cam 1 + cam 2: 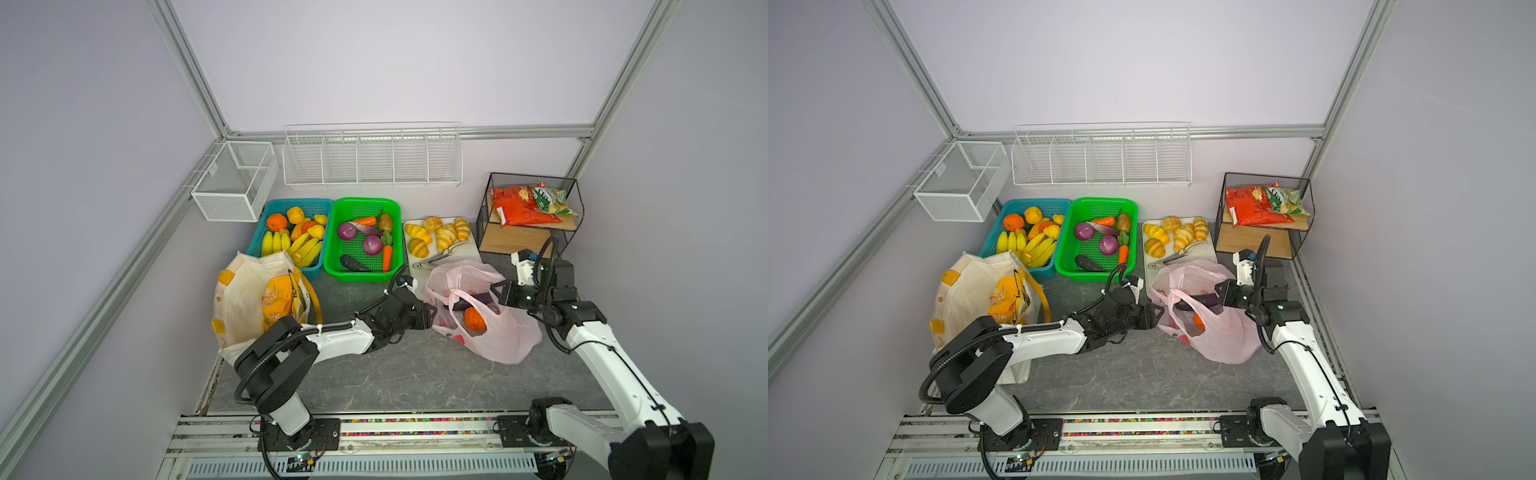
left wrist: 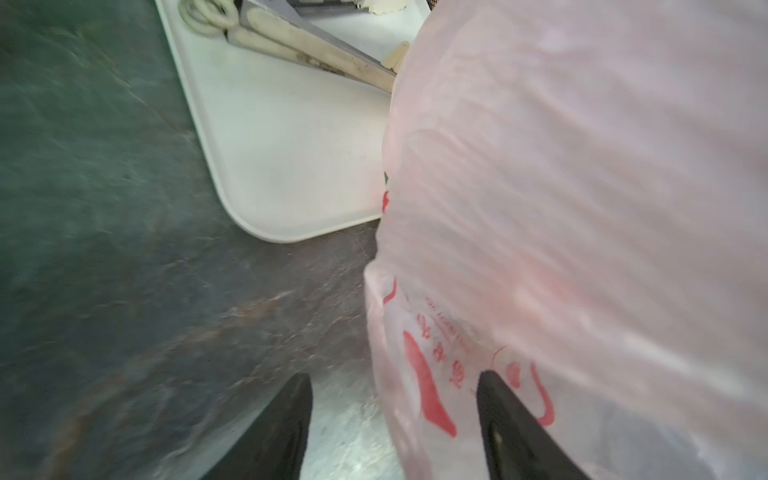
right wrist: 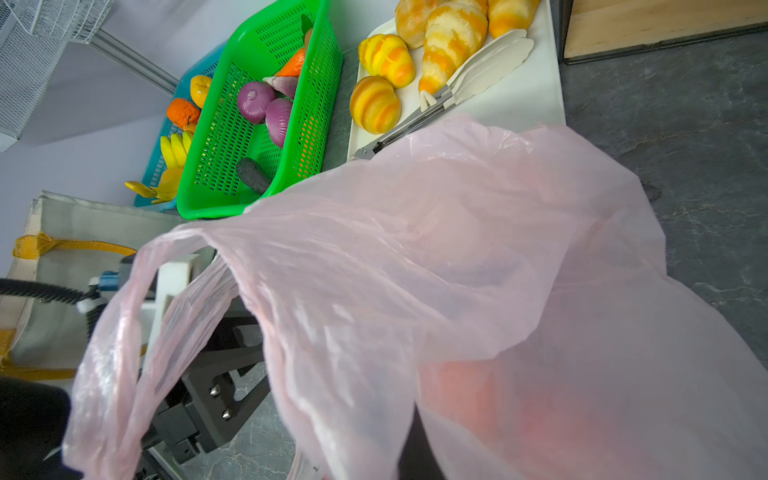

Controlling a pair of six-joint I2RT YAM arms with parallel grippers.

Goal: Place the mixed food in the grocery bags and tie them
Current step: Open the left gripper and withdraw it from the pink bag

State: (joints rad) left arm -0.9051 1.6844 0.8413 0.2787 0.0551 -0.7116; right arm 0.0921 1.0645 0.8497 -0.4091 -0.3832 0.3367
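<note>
Pink bag lies slumped on the table beside the tray, with a pumpkin and an eggplant showing in its mouth. Your right end effector is closed and appears to pinch the rim film on its side. Your left end effector has its jaws apart, with the bag's near edge between them and nothing clamped yet. You look to be gathering the mouth for the tie. Bunch a thick fold, ideally the handle loop, before you close, since a single layer will likely slip or tear. Keep the tips off the table, hold the right side steady, and pull gently so nothing spills.
</note>
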